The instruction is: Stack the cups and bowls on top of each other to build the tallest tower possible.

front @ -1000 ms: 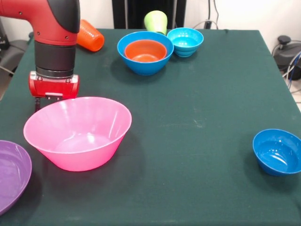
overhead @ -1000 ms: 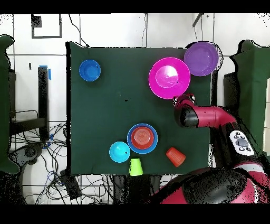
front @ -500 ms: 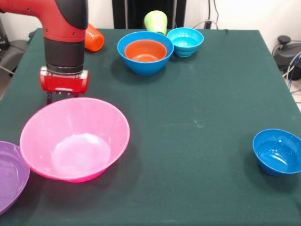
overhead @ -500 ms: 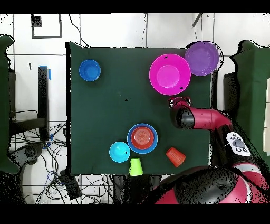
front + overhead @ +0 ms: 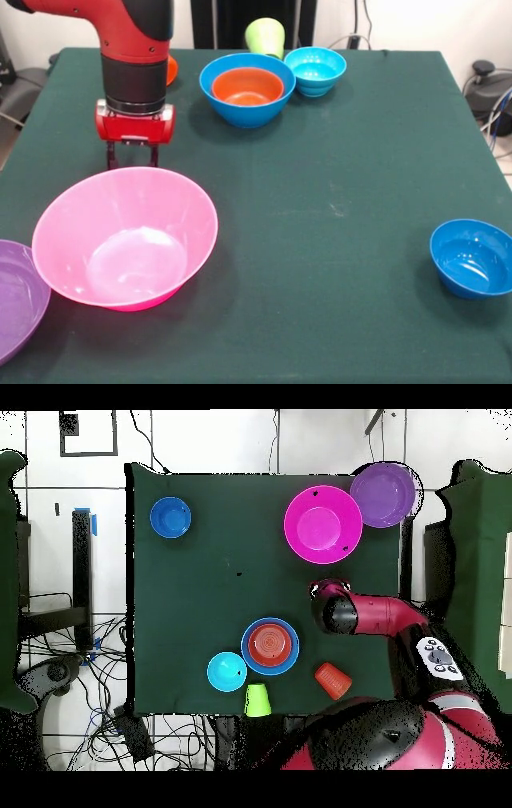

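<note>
Table (image 5: 360, 160): dark green cloth, carrying all 8 pieces.
Arm (image 5: 132, 48): red and black, coming down over the far left of the table in the front view.
Pink bowl (image 5: 124, 238): largest piece, upright on the near left, empty, its left rim just beside the purple bowl.
Purple bowl (image 5: 16, 296): shallow, at the near left corner, cut off by the frame edge.
Blue bowl (image 5: 247, 108): medium, upright at the far centre, with the small orange bowl (image 5: 247, 86) nested inside; the only 2-piece stack on the table.
Dark blue bowl (image 5: 472, 258): small, alone near the right edge, well apart from the rest.
Cyan bowl (image 5: 315, 70): small, upright, just beside the blue bowl.
Green cup (image 5: 265, 35): at the far edge, behind the blue bowl.
Orange cup (image 5: 332, 680): near the robot's side of the table, mostly hidden by the arm in the front view.
Gripper (image 5: 131, 158): just behind the pink bowl's far rim, 2 dark fingers pointing down with a gap between them, nothing held.
</note>
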